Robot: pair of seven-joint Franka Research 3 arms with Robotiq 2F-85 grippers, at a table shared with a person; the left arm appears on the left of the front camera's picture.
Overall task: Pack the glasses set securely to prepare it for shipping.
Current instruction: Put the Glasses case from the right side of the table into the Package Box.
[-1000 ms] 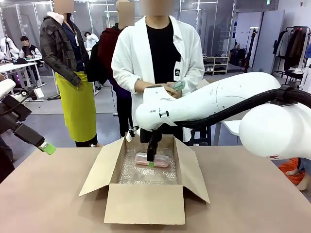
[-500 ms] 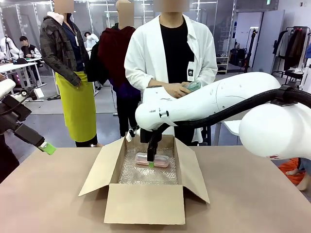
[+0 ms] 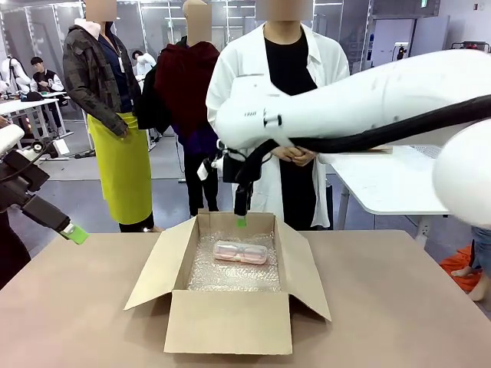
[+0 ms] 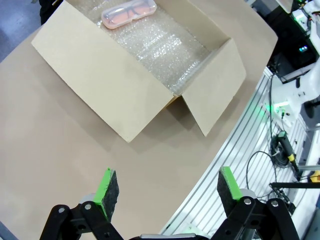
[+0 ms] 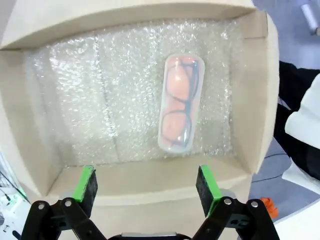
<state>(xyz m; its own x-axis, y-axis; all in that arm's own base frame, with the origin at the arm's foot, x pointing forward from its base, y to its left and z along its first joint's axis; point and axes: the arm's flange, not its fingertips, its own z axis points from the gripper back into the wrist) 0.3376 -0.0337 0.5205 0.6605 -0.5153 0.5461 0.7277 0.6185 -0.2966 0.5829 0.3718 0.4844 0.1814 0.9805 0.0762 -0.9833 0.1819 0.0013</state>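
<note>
A pale pink glasses case (image 3: pixel 240 251) lies flat on the bubble wrap (image 3: pixel 230 274) lining the open cardboard box (image 3: pixel 229 331) at the table's middle. Dark-framed glasses show through the case (image 5: pixel 180 102). My right gripper (image 3: pixel 241 219) hangs open above the box's far edge, well clear of the case; in its own view the right gripper (image 5: pixel 146 185) looks straight down into the box (image 5: pixel 257 100) with nothing between its fingers. My left gripper (image 3: pixel 74 233) stands open at the far left above the table, and the left gripper (image 4: pixel 167 187) sees the box (image 4: pixel 100 75) and the pink case (image 4: pixel 128 12) from the side.
The box flaps (image 3: pixel 157 264) stand spread outward on both sides. A person in a white coat (image 3: pixel 230 84) stands just behind the box with hands (image 3: pixel 295 156) together. A white table (image 3: pixel 383 180) is at the back right. Cables and an aluminium frame (image 4: pixel 280 145) run past the table edge.
My right arm has risen out of the box, its open gripper leaving the pink case lying on the bubble wrap. The person in white has shifted slightly to the right. My left arm is still.
</note>
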